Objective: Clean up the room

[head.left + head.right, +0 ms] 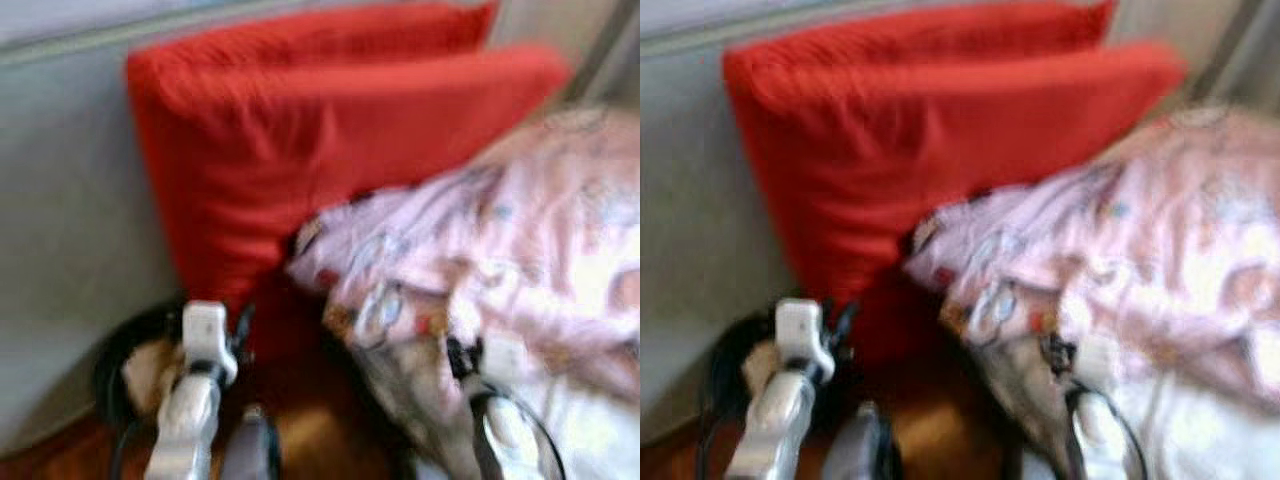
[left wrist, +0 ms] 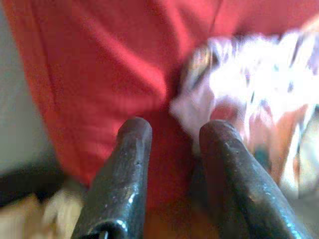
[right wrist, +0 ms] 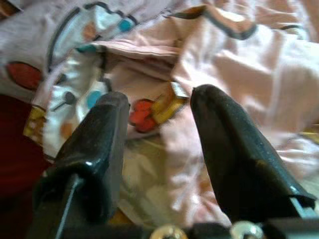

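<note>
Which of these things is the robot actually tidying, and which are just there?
Part of the job:
- pink patterned blanket, crumpled, right hand open just over it
- red cushions, two leaning together, left hand open and aimed at them

Just there:
- grey wall behind the cushions
- black cable low beside the left arm

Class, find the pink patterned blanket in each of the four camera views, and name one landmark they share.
Left eye view: pink patterned blanket, right half.
Right eye view: same blanket, right half.
Left wrist view: beyond the open left gripper, beside the red pillow.
Right wrist view: blanket under the open right gripper.
Landmark: the red pillow.
</note>
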{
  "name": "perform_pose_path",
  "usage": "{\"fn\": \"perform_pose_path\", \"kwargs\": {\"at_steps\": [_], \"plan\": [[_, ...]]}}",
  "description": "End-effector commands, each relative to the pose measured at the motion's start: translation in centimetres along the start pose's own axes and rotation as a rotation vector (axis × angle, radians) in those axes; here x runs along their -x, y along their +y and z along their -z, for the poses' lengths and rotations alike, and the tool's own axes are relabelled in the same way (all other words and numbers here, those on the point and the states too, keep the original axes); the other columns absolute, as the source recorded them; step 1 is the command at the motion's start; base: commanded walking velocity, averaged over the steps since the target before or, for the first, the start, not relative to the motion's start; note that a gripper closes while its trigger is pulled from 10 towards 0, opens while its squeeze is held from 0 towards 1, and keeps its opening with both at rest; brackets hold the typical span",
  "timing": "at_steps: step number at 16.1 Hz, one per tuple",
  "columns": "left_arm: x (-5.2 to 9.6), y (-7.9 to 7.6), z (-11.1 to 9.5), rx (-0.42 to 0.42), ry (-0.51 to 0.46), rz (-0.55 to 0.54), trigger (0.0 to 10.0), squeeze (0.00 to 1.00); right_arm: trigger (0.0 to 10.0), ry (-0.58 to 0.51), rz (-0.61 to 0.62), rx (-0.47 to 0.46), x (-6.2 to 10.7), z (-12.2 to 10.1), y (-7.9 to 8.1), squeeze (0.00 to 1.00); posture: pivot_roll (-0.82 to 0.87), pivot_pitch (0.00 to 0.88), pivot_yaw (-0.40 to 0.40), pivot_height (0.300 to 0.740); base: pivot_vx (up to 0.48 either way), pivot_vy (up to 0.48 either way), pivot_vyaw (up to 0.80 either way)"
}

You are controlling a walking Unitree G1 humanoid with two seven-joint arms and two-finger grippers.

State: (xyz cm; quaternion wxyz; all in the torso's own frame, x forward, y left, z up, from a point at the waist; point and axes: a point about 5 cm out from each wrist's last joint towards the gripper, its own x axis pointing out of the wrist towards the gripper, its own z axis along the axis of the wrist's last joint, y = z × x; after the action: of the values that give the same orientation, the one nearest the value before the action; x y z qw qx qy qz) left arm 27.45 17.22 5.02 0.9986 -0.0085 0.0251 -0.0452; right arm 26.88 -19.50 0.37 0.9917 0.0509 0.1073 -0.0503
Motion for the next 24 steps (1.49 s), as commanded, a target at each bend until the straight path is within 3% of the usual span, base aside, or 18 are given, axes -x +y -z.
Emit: {"fn": "perform_pose_path", "kwargs": {"at_steps": [1, 4, 9, 24], "plan": [[-0.02, 0.05, 0.14, -0.006, 0.016, 0.003, 10.0, 0.0, 10.0, 0.03, 0.0, -0.001, 0.42, 0.78, 0.12, 0.0, 0.04, 0.128, 0.001, 0.646, 0.0, 0.0, 0.0], [0.0, -0.34, 0.23, -0.002, 0.018, 0.015, 10.0, 0.0, 10.0, 0.064, 0.002, 0.006, 0.32, 1.1, 0.28, 0.0, 0.04, 0.114, 0.006, 0.646, 0.0, 0.0, 0.0], [-0.04, -0.45, 0.19, 0.001, 0.021, 0.022, 10.0, 0.0, 10.0, 0.043, -0.008, -0.005, 0.25, 0.93, 0.5, 0.0, 0.04, 0.117, 0.007, 0.595, 0.0, 0.0, 0.0], [-0.16, -0.65, 0.23, 0.01, 0.032, 0.033, 10.0, 0.0, 10.0, 0.057, -0.036, -0.017, 0.13, 1.08, 0.99, 0.0, 0.04, 0.132, 0.007, 0.595, 0.0, 0.0, 0.0]]}}
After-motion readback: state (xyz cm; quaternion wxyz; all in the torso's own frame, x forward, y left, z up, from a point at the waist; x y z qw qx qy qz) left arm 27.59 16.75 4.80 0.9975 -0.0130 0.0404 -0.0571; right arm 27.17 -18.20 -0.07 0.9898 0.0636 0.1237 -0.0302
